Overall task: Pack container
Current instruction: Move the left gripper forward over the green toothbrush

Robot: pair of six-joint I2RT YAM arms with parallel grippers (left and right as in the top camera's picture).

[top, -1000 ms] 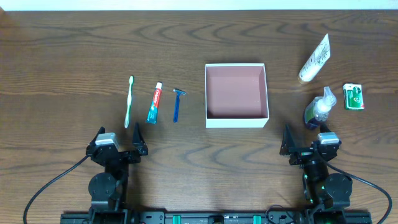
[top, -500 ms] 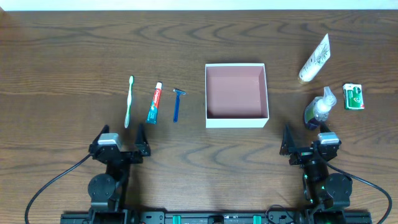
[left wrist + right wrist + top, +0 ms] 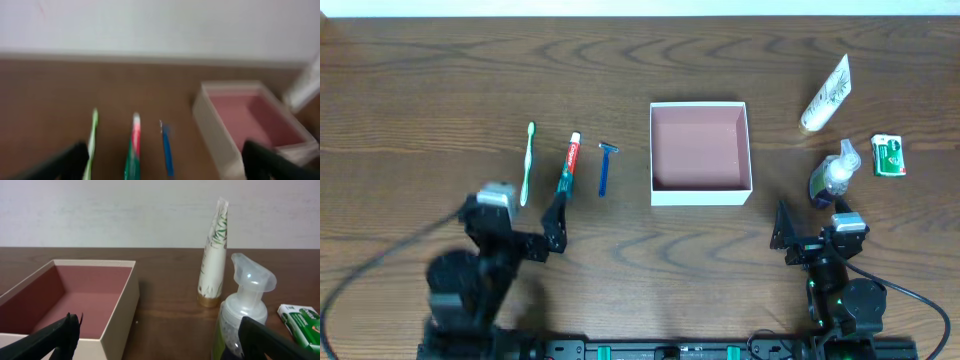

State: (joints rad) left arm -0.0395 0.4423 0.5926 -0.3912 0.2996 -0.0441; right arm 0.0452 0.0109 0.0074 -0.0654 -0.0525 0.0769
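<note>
Overhead, container (image 3: 700, 195), left end effector (image 3: 515, 218) seemingly open

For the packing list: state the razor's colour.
The razor is blue, clearest in the overhead view.

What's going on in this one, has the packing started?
Not yet. The container is empty. A toothbrush, toothpaste and razor lie to its left. A white tube, pump bottle and green packet sit to its right. Both grippers are open and hold nothing. The left gripper is high above the table, and the right gripper is near the pump bottle.
</note>
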